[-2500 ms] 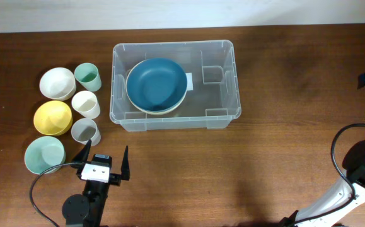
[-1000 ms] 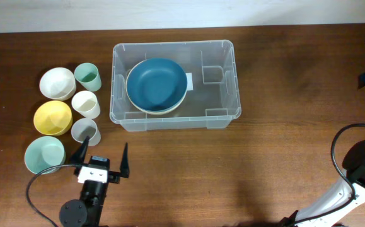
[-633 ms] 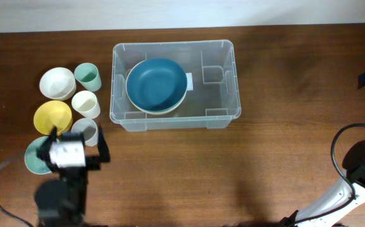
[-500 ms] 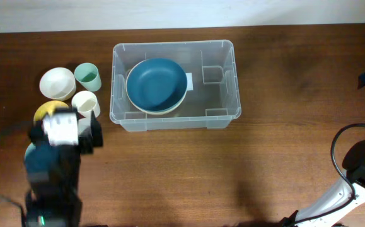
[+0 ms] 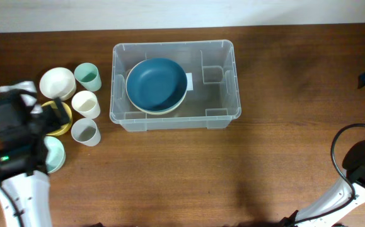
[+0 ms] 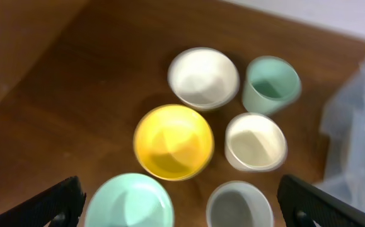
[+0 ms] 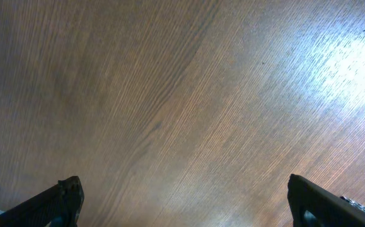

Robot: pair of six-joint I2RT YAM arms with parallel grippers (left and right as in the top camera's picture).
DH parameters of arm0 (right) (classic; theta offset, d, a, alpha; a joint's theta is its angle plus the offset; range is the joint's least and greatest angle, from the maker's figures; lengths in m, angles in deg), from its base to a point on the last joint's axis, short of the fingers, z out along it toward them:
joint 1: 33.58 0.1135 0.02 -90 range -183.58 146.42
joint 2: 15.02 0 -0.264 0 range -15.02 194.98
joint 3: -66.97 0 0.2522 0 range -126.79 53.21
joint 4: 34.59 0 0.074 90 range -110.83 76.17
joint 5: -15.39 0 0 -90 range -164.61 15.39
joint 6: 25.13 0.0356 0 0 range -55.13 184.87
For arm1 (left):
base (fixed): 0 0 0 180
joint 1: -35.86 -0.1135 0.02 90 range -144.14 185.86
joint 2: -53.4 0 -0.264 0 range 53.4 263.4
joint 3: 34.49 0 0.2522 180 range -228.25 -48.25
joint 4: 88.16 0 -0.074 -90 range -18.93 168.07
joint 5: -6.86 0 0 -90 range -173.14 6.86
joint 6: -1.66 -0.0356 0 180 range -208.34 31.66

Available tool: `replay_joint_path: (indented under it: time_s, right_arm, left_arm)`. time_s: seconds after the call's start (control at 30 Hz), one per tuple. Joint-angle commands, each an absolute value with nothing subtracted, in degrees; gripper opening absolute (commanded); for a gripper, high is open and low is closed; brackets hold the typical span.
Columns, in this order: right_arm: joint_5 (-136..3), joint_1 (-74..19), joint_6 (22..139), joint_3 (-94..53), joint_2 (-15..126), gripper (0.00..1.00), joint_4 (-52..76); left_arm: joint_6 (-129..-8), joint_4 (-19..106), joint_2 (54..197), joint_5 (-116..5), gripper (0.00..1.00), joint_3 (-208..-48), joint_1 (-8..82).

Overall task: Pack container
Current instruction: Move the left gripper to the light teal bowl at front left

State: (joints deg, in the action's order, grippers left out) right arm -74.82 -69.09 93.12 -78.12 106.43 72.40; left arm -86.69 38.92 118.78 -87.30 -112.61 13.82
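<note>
The container (image 5: pixel 219 96) is a large clear plastic bin at the back middle of the table. A dark blue bowl (image 5: pixel 156 85) lies in its left half. In the left wrist view only the bin's corner (image 6: pixel 359 126) shows at the right edge. My left gripper (image 5: pixel 48 118) hangs over the cups and bowls to the left of the bin. It is wide open and empty (image 6: pixel 182 205), above the yellow bowl. My right gripper (image 7: pixel 182 202) is wide open over bare wood.
Left of the bin stand a white bowl (image 5: pixel 57 82), a green cup (image 5: pixel 88 77), a cream cup (image 5: pixel 86 104), a yellow bowl (image 6: pixel 173 141), a grey cup (image 5: pixel 86 132) and a mint bowl (image 5: pixel 55 154). The right arm and its cable (image 5: pixel 359 170) are at the right edge.
My left arm has swung from the table's front edge to the left and back, and now hangs over the yellow and mint bowls. Nothing else moved.
</note>
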Motion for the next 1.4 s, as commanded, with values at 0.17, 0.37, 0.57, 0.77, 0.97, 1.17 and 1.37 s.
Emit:
replay_joint_path:
  time_s: [0.17, 0.37, 0.57, 0.77, 0.97, 1.17, 1.37]
  right_arm:
    - [-75.74, -69.22, 92.73, -77.81, 105.36, 0.99, 72.38]
    - [-75.74, -69.22, 92.73, -77.81, 105.36, 0.99, 72.38]
    - [-75.74, -69.22, 92.73, -77.81, 105.36, 0.99, 72.38]
    - [-75.74, -69.22, 92.73, -77.81, 105.36, 0.99, 72.38]
    - [-75.74, -69.22, 92.73, -77.81, 105.36, 0.99, 72.38]
    - [-75.74, -69.22, 92.73, -77.81, 105.36, 0.99, 72.38]
    - [-75.74, -69.22, 92.73, -77.81, 105.36, 0.99, 72.38]
  left_arm:
    - [-84.0, 29.13, 119.72, -83.35, 1.0, -113.83, 5.21]
    - [-80.54, 27.84, 124.42, -84.33, 1.0, -110.1, 1.75]
    - [-78.36, 26.39, 130.74, -84.44, 1.0, -107.5, 1.45]
    - [-75.06, 29.96, 134.32, -83.74, 1.0, -107.37, 0.31]
    - [-69.44, 26.77, 135.09, -81.47, 1.0, -107.37, 0.16]
    - [-57.31, 21.91, 135.09, -89.16, 1.0, -107.37, -3.27]
    - [-57.81, 20.97, 135.22, -90.8, 1.0, -107.26, -7.21]
